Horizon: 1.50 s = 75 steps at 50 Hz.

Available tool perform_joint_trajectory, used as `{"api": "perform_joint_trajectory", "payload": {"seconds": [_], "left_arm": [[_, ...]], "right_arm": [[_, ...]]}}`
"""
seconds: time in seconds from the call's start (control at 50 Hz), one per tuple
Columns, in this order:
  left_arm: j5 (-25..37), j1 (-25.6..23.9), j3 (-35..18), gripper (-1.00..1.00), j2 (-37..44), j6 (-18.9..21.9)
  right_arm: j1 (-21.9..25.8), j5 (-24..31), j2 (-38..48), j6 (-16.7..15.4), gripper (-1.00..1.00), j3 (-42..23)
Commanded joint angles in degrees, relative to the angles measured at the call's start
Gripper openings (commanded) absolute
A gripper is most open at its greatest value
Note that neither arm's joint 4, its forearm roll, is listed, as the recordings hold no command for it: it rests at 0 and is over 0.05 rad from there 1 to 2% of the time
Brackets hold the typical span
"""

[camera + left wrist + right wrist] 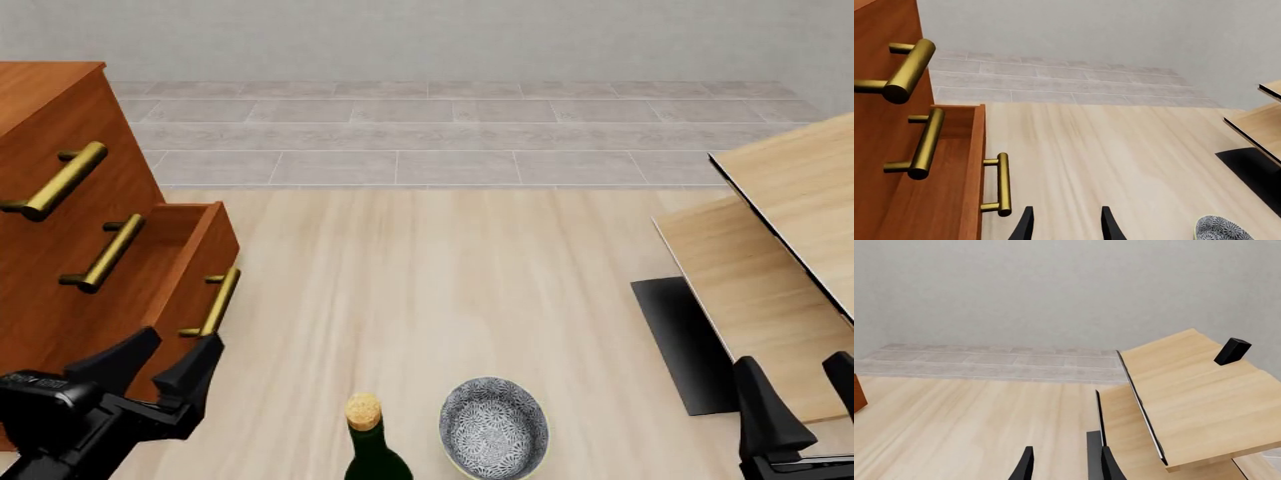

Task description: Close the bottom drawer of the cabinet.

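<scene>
Along the left edge of the worktop (441, 300) stands the cabinet (54, 130), its bottom drawer (200, 260) pulled out past the two drawers above so that the open inside shows. A brass bar handle (216, 303) sits on the drawer's flat front, facing the middle of the worktop. The left gripper (167, 365) hovers just beside the near end of that handle, at the drawer front's near corner, its jaws spread wide and holding nothing; I cannot tell whether it touches the wood. At the near edge stand a corked bottle (367, 440) and a patterned bowl (494, 428). The right gripper (797, 392) is at the near right corner, well apart from the drawer, jaws parted and empty, near slanted pale wooden boards (774, 230).
</scene>
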Motion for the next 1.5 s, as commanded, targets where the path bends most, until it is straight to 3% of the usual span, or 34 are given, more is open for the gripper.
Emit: {"api": "perform_joint_trajectory", "payload": {"seconds": [0.02,0.26,0.64,0.8,1.5], "left_arm": [[-9.8,0.4,0.1,1.0,11.7,-0.7],[-17.5,-0.2,0.1,1.0,20.1,-1.3],[-34.1,-0.6,0.1,1.0,40.2,-3.1],[-37.9,-0.2,0.1,1.0,44.9,-3.2],[-38.5,4.5,-1.8,1.0,50.1,-2.7]], "right_arm": [[0.2,-0.2,0.0,-0.3,1.0,0.0],[0.5,-0.4,0.0,-0.4,1.0,0.0],[0.8,-0.6,0.0,-0.6,1.0,0.0],[1.0,-0.6,0.0,-0.6,1.0,0.0],[1.4,-0.7,0.0,-0.7,1.0,0.0]]}}
